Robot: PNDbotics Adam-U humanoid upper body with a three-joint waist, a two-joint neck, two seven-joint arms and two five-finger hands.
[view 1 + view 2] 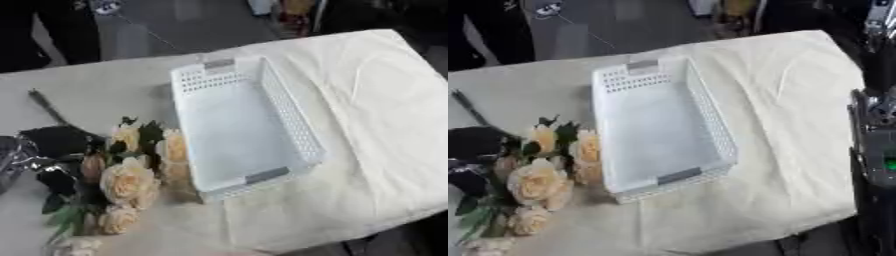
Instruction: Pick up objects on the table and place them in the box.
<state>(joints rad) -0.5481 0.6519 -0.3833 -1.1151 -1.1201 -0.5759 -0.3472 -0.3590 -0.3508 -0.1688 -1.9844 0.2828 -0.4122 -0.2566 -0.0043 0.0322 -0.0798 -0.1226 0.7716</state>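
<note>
While your left robot hand [54, 142] grips the flowers [127, 177] on the surface [376, 115], near left, they touch the box's [241, 127] left wall. Your right arm [877, 150] shows at right; you cannot tell that robot hand's state.

Basket [293, 127]: white plastic, perforated walls, smooth matt floor, grey handle tabs. Tablecloth [376, 100]: cream cloth, matt, creased. Roses [127, 180]: cream petals, soft matt. Left hand [48, 145]: black, some shiny silver metal.
</note>
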